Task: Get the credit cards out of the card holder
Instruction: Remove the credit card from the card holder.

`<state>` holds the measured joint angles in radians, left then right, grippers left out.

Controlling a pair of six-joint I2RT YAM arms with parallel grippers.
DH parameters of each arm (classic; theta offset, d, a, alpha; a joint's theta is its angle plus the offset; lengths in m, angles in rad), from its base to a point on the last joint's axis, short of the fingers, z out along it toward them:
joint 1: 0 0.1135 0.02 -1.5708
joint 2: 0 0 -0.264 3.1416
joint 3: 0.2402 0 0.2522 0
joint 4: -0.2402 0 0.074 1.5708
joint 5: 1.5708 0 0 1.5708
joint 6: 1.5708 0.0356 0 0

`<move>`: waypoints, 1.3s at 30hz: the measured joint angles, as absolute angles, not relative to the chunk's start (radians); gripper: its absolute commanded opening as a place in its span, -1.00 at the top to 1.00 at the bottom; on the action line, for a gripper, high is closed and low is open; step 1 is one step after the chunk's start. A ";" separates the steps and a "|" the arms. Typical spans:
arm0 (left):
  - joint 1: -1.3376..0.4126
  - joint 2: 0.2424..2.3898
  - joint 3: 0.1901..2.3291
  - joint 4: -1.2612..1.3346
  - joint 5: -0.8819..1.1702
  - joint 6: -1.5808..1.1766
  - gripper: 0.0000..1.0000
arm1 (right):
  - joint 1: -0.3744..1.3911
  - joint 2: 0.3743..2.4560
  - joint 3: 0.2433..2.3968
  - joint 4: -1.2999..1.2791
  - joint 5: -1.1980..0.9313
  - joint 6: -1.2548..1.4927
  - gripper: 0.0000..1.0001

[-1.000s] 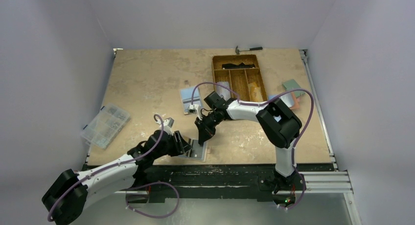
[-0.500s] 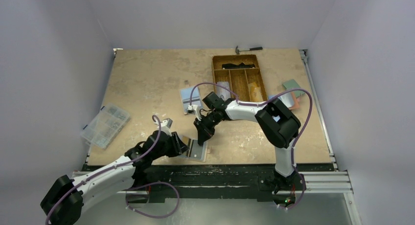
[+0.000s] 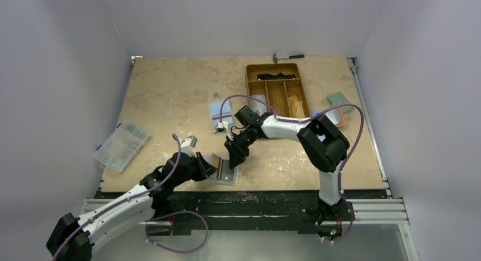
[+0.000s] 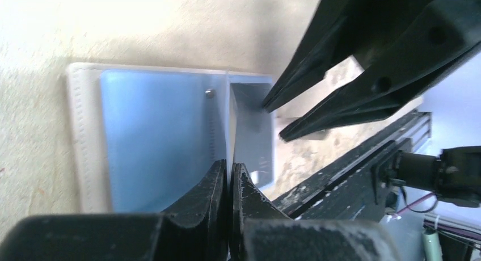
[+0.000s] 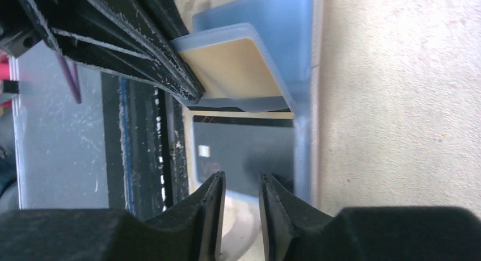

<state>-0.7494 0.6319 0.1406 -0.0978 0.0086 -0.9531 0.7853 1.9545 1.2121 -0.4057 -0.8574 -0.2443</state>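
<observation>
That near edge worries me: the small tan bifold card holder (image 4: 159,142) lies open right beside it on the table (image 3: 170,96), light blue inner face up, and a hard tug could slide it off. The left tool (image 4: 230,179) is pinched tight on the raised flap (image 5: 241,68). If that thin hold slips, the flap drops over the dark grey credit card (image 5: 244,150) in its pocket. The right tool (image 5: 242,184) hangs just short of that card, fingers slightly apart, gripping nothing; closing askew, it might catch the pocket lip. The left arm reaches in low from the near left; the right arm doubles back, tool aimed down.
</observation>
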 measured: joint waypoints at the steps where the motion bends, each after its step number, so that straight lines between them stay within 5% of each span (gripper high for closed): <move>1: -0.748 0.614 0.139 -0.091 0.013 -0.952 1.00 | 0.785 1.948 1.212 -0.413 -0.867 -0.257 0.22; 17: -0.746 0.472 0.130 0.130 0.014 -0.949 1.00 | 0.720 1.816 1.211 -0.422 -1.156 -0.273 -0.03; 39: -0.746 0.610 0.104 0.426 0.102 -0.981 1.00 | 0.653 1.810 1.108 -0.146 -1.351 0.049 0.00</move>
